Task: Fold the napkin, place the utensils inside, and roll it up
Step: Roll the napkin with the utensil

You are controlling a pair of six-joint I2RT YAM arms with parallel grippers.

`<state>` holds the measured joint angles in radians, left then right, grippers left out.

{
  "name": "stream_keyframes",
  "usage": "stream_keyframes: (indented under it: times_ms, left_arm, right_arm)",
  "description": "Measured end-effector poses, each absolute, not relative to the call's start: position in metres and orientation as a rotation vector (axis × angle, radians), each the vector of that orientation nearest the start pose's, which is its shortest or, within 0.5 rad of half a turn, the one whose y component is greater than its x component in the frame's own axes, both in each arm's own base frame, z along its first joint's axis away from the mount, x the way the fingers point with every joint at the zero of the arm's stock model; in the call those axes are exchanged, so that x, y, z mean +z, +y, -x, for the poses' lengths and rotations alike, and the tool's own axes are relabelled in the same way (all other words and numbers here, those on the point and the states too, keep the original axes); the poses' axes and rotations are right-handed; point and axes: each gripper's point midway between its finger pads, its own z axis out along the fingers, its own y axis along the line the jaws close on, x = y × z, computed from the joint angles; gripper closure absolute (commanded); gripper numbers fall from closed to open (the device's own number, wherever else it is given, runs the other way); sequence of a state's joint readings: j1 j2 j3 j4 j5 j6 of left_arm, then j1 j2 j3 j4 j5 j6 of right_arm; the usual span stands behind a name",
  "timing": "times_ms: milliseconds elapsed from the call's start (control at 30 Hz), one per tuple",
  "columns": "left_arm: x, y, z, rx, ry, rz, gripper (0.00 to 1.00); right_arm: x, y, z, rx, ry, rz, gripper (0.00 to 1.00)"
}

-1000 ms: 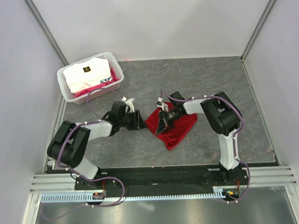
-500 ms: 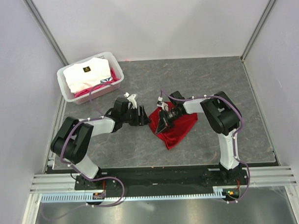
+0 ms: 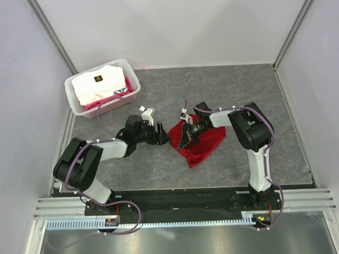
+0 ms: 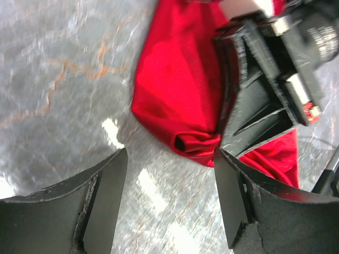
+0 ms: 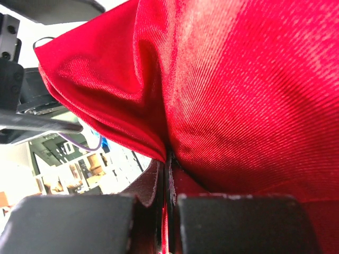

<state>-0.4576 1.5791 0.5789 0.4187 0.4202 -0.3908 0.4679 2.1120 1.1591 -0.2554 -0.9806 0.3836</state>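
The red napkin (image 3: 202, 146) lies crumpled in the middle of the table. My right gripper (image 3: 181, 139) is shut on its left edge, and the cloth bulges over the closed jaws in the right wrist view (image 5: 168, 172). Red fabric (image 5: 238, 95) fills most of that view. My left gripper (image 3: 165, 137) stands open just left of the napkin with nothing between its fingers (image 4: 169, 185). A bunched napkin corner (image 4: 193, 144) lies just ahead of them, beside the right gripper (image 4: 265, 90). The utensils are hidden or out of view.
A white basket (image 3: 74, 100) holding white and pink patterned fabric stands at the back left. Grey marbled tabletop (image 3: 240, 85) spreads around the napkin. Pale walls close in the table on three sides.
My left gripper's jaws have widened and it has risen slightly, near the napkin's left edge. My right gripper stays shut on the cloth, its wrist tilted slightly.
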Motion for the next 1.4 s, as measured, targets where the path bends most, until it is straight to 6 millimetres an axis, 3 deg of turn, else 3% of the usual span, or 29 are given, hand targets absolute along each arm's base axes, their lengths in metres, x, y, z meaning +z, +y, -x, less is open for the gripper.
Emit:
stream_keyframes:
  times_ms: [300,667,800,1000,1200,1400]
  left_arm:
    - [0.068,-0.249,-0.312,-0.94,2.097,-0.36,0.29]
    - [0.065,-0.257,-0.325,-0.944,2.102,-0.362,0.39]
    - [0.066,-0.257,-0.329,-0.939,2.096,-0.359,0.28]
    - [0.07,-0.259,-0.329,-0.948,2.089,-0.365,0.25]
    - [0.09,-0.243,-0.313,-0.91,2.046,-0.327,0.23]
    - [0.113,-0.217,-0.28,-0.869,1.982,-0.291,0.23]
  right_arm:
    - [0.013,0.302,-0.26,1.605,2.798,0.365,1.0]
    - [0.013,0.302,-0.261,1.604,2.799,0.363,1.0]
    - [0.013,0.301,-0.261,1.607,2.803,0.35,1.0]
    - [0.014,0.298,-0.263,1.665,2.804,0.307,1.0]
    - [0.014,0.299,-0.256,1.682,2.8,0.339,1.0]
    - [0.014,0.304,-0.222,1.732,2.834,0.418,1.0]
